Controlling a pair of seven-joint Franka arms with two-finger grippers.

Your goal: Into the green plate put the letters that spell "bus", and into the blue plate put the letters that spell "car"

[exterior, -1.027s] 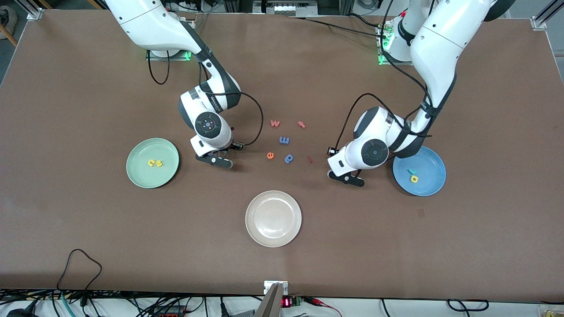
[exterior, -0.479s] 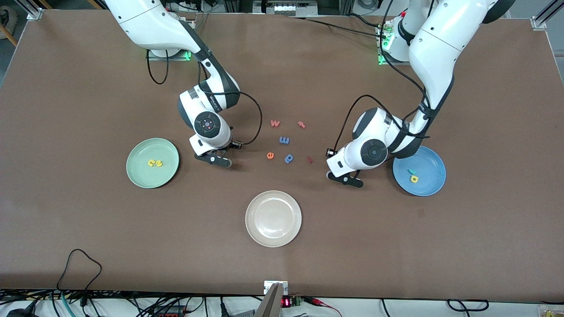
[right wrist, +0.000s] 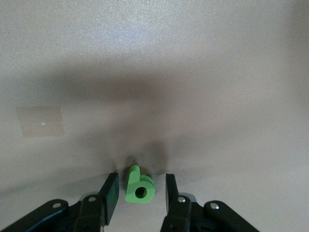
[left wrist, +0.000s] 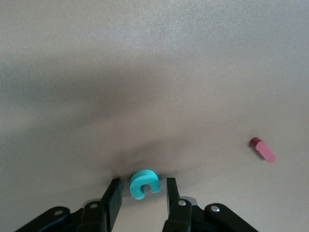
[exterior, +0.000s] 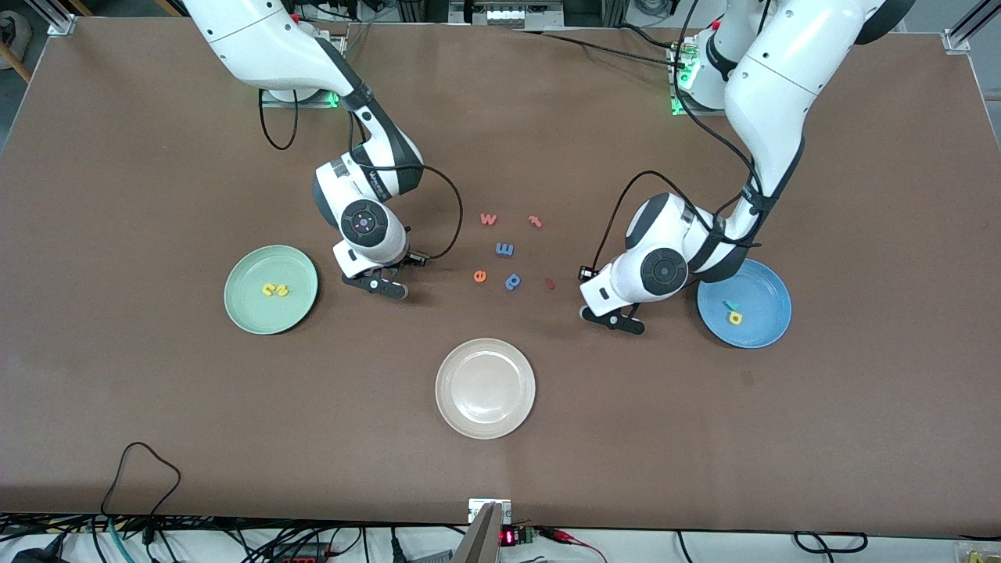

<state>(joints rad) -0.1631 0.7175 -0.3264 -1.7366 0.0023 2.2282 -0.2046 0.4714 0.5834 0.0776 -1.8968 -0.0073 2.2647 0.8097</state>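
Low over the table, my right gripper (exterior: 376,284) (right wrist: 141,178) stands open astride the green "b" (right wrist: 140,188), with a gap on each side. My left gripper (exterior: 615,320) (left wrist: 143,182) is open round the teal "c" (left wrist: 144,183), touching neither side. Both letters lie flat and are hidden in the front view. The green plate (exterior: 249,274), beside my right gripper, holds the yellow "s" and "u" (exterior: 274,290). The blue plate (exterior: 765,291), beside my left gripper, holds the teal "r" (exterior: 731,305) and the yellow "a" (exterior: 735,317).
Between the grippers lie an orange "w" (exterior: 488,219), a pink-red "t" (exterior: 535,221), a blue "m" (exterior: 504,249), an orange "e" (exterior: 479,275), a blue "p" (exterior: 513,281) and a dark red piece (exterior: 550,283) (left wrist: 262,149). A cream-white plate (exterior: 485,388) sits nearer the front camera.
Both hands have shifted only slightly, the right one a touch toward the green plate. The letters and plates have not moved.
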